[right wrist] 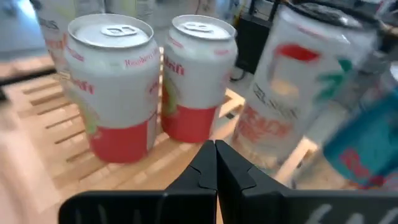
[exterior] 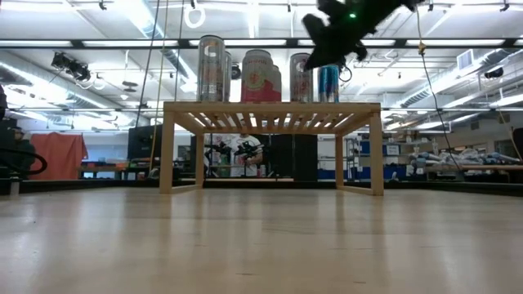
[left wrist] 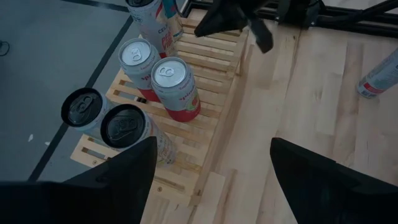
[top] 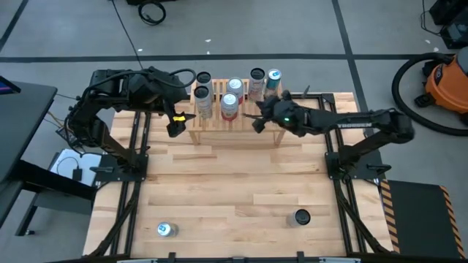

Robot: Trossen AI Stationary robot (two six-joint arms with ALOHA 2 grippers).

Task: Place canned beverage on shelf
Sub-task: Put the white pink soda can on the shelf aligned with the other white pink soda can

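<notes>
The light wooden shelf (top: 235, 126) stands at the table's far edge with several cans upright on its slatted top, among them two red-and-white ones (right wrist: 118, 93) and two with black tops (left wrist: 124, 127). My right gripper (top: 257, 121) hovers shut and holding nothing over the shelf's right part, just in front of the cans (exterior: 327, 41). My left gripper (top: 178, 121) hangs open and holding nothing above the shelf's left end, its fingers (left wrist: 118, 177) wide apart. Two loose cans (top: 167, 229) (top: 300, 218) rest on the table near its front edge.
The black arm frames (top: 124, 157) (top: 351, 164) stand at the table's left and right sides. Bare wood (top: 234, 183) lies between the shelf and the two loose cans. An orange vacuum (top: 447, 80) is on the floor beyond the table's right side.
</notes>
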